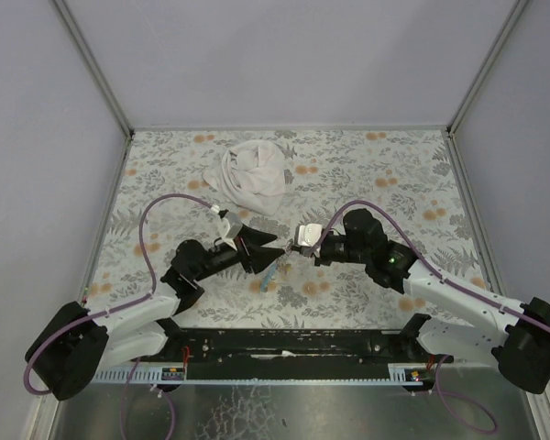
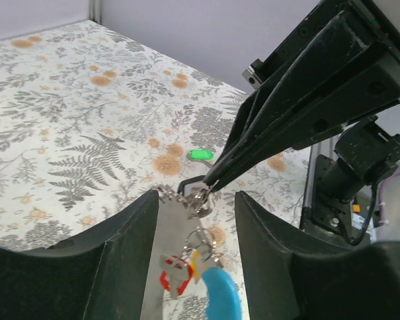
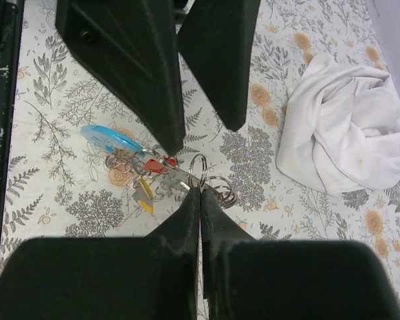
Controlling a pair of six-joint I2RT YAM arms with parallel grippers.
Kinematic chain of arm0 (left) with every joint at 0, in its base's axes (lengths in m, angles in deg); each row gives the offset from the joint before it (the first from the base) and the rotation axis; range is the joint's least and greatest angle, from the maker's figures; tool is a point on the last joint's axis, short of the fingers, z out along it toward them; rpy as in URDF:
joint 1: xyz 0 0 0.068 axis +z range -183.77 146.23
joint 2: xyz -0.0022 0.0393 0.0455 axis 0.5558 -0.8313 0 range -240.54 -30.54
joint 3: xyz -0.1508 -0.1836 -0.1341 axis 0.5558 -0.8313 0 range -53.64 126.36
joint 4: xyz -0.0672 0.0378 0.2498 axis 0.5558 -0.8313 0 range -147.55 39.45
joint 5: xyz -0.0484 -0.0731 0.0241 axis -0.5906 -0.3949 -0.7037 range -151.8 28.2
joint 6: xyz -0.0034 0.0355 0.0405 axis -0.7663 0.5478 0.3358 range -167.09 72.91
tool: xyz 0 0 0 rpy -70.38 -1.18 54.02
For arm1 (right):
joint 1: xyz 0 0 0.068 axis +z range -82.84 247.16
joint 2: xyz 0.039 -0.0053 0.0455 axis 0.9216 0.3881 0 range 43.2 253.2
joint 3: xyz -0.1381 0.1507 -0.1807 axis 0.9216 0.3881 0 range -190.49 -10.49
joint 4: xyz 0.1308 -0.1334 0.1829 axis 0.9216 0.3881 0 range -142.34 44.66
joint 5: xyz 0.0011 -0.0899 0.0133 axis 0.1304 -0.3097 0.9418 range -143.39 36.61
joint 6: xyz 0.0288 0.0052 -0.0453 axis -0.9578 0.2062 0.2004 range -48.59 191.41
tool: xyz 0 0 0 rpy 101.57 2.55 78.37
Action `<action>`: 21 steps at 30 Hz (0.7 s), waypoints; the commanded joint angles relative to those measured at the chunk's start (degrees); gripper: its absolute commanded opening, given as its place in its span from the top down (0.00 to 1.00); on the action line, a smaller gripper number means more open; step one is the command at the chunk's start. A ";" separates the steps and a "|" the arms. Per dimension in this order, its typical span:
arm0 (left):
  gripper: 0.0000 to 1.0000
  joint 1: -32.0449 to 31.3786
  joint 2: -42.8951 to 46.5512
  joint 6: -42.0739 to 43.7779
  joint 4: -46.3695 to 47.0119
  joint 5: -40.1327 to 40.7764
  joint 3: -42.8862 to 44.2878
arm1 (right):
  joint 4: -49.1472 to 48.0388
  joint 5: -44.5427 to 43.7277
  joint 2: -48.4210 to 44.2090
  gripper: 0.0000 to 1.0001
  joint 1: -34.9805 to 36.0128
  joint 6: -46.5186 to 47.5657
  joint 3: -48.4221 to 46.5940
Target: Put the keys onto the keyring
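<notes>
The keyring point(image 3: 199, 169), a thin metal ring, is pinched by my right gripper point(image 3: 200, 190), which is shut on it. From it hangs a bunch with a red key point(image 3: 161, 165), a yellow key point(image 3: 145, 196) and the light-blue piece point(image 3: 110, 139). In the left wrist view the same ring point(image 2: 200, 200) and red key point(image 2: 175, 275) hang between the spread fingers of my left gripper point(image 2: 199, 195), which is open. A grey strap point(image 2: 161, 257) lies along its left finger. A green key point(image 2: 201, 155) is up at my right gripper's fingers. From above, both grippers point(image 1: 282, 249) meet mid-table.
A crumpled white cloth point(image 1: 252, 176) lies behind the grippers, towards the back of the floral table point(image 1: 394, 174). Purple cables point(image 1: 151, 229) arch over both arms. Grey walls enclose the table on three sides.
</notes>
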 commanded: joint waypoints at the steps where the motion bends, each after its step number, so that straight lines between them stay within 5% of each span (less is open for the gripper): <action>1: 0.50 2.60 1.92 7.48 -5.41 -5.95 1.41 | 3.13 2.31 0.23 1.00 0.61 4.25 -4.00; 9: 0.49 5.69 -1.94 16.90 -11.29 -20.27 6.38 | 6.77 3.33 1.17 1.00 0.86 5.88 -5.88; 21: 0.57 5.77 -5.78 20.19 -15.49 -26.54 10.48 | 7.69 3.87 2.08 1.00 1.46 5.94 -6.88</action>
